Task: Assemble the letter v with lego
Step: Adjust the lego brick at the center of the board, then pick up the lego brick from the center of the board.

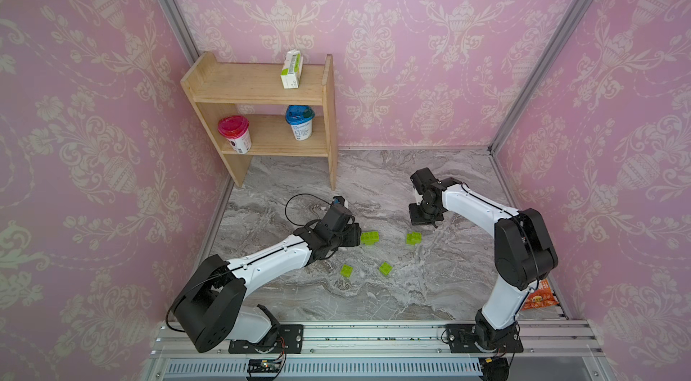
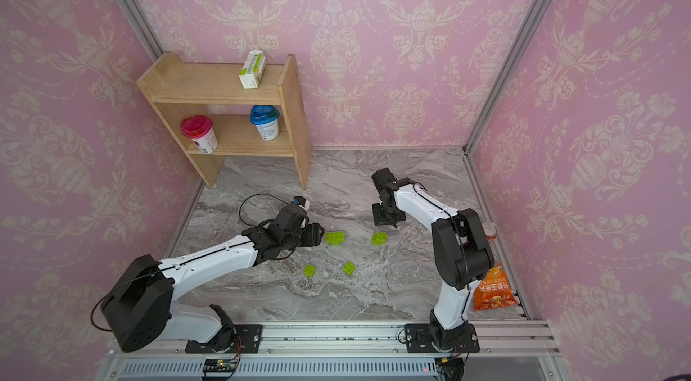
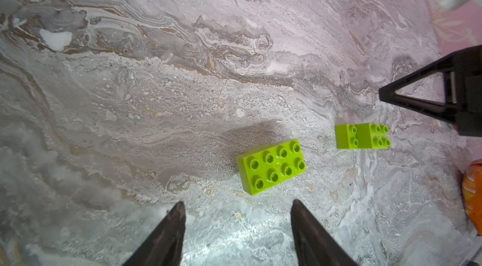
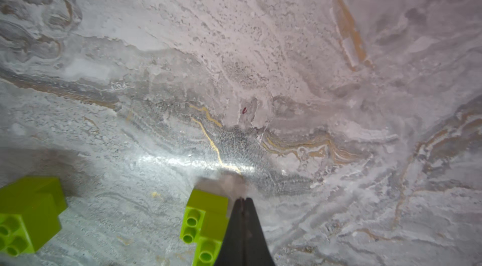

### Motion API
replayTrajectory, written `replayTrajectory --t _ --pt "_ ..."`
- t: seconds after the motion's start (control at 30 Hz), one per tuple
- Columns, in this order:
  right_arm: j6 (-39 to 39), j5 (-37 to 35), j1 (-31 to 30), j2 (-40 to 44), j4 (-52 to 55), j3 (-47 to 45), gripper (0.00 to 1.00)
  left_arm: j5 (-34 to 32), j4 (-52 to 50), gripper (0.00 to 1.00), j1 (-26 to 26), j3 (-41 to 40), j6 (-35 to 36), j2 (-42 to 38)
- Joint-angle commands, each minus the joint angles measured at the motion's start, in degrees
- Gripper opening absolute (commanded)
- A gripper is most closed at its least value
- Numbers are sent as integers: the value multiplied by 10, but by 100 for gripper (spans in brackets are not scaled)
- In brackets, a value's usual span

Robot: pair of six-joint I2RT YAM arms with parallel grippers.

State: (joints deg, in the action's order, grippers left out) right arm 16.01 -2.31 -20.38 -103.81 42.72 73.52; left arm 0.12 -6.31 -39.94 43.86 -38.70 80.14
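My left pincer (image 3: 237,202) hangs apart and empty just short of the long brick (image 3: 271,166) on the counter (image 1: 374,181). Past the long brick lies a stepped pair (image 3: 362,135) of joined bricks; my right pincer (image 4: 243,199), pressed together on nothing, sits beside it. Two single bricks (image 1: 346,270) (image 1: 385,268) lie loose near the long brick, toward the arms' bases

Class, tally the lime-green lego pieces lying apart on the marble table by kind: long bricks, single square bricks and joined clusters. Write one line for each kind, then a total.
Long brick: 1
Single square bricks: 2
Joined stepped cluster: 1
Total: 4 separate pieces
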Motion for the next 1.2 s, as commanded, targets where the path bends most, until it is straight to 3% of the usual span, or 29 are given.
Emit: replayTrajectory --t 0.0,0.3,0.53,0.6,0.63,0.7,0.77,0.8,0.9,1.17 --pt "-27 12 -2 4 -25 -5 0 44 62 62 11 -40 -41 -4" --pt "-15 38 -2 25 -9 -67 0 95 136 56 42 -80 -74 4" --pt "27 152 -1 95 -18 -155 0 126 141 56 55 -81 -67 6" --pt "28 90 -2 124 15 -157 0 156 163 57 62 -87 -72 12" --pt "24 56 -2 135 31 -155 7 169 175 58 65 -91 -75 15" --pt "12 26 -2 165 43 -159 43 194 198 60 72 -96 -79 22" --pt "15 34 -10 189 44 -165 63 213 228 61 78 -100 -88 30" --pt "23 32 -20 196 45 -166 68 223 244 61 80 -103 -95 35" --pt "56 19 -60 192 43 -165 75 242 287 61 84 -108 -114 54" --pt "104 -6 -92 108 6 -141 72 240 306 61 84 -117 -125 77"
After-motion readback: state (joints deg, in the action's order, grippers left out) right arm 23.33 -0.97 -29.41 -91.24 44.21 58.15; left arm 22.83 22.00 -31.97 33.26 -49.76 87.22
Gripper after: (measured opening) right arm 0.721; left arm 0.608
